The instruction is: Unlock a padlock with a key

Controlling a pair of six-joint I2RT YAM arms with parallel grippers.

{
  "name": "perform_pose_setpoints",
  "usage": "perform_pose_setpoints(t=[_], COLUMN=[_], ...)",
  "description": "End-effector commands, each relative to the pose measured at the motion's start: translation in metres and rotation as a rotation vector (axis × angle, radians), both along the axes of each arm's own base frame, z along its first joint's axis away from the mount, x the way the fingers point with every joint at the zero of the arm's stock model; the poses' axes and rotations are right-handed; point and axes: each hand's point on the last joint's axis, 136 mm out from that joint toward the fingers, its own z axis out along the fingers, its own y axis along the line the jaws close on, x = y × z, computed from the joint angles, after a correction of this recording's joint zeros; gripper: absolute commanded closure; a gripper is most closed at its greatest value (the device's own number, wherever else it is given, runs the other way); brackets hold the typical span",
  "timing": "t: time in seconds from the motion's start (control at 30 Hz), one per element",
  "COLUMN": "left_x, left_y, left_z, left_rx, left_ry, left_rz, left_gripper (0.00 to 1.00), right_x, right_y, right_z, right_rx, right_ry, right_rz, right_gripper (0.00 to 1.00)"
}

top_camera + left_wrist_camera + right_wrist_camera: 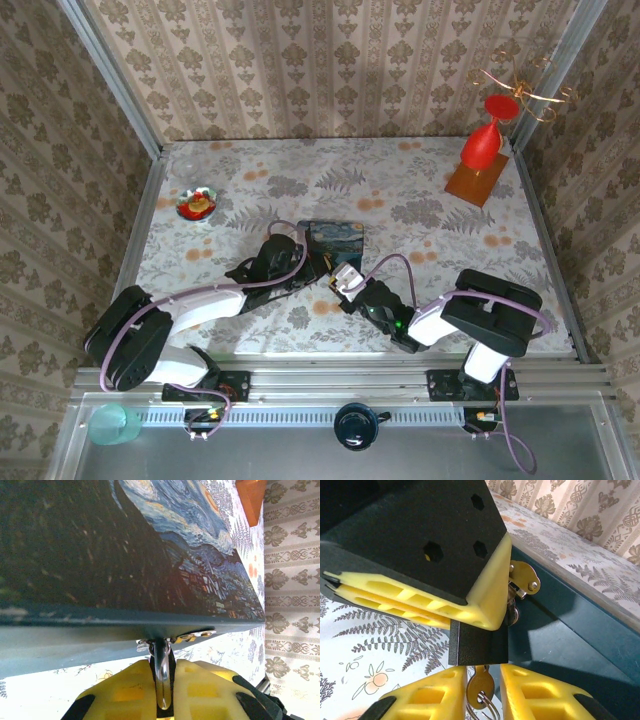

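Note:
The tiny black padlock (479,642) hangs at the brass hasp (522,580) on the front of the blue painted tin (335,238). My left gripper (162,662) is shut on the padlock. Its yellow fingers (420,605) cover the top of the body, and the silvery shackle (161,675) shows between them. A brass key (480,690) on a wire ring sticks out of the padlock's underside. My right gripper (483,669) stands open just below, one yellow finger on each side of the key's head with a thin gap on the right. Both grippers meet at the tin's front edge (330,272).
A red goblet-shaped ornament on a wooden base (480,150) stands at the back right. A small dish (198,205) sits at the left. Wallpapered walls close in three sides, and a metal rail (340,378) runs along the near edge.

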Motion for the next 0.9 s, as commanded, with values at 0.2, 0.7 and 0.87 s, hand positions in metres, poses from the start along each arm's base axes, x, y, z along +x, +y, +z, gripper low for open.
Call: perform_pose_setpoints(t=[0.2,0.7,0.87], left_x=[0.0,0.01,0.013], left_y=[-0.004,-0.005,0.0], left_z=[0.02,0.019,0.007], left_rx=[-0.046,-0.025,0.062], left_ry=[-0.056,-0.136,-0.147], left_rz=[-0.016,-0.042,-0.054], left_gripper=[1.0,1.0,1.0], right_x=[0.006,-0.006,-0.004], right_y=[-0.001,0.016,0.017], right_z=[0.004,-0.001,-0.01], right_rx=[0.034,0.368,0.456], right_ry=[-0.016,0.402,0.535], right_rz=[-0.055,-0.008,-0.013], right_gripper=[0.82,1.0,1.0])
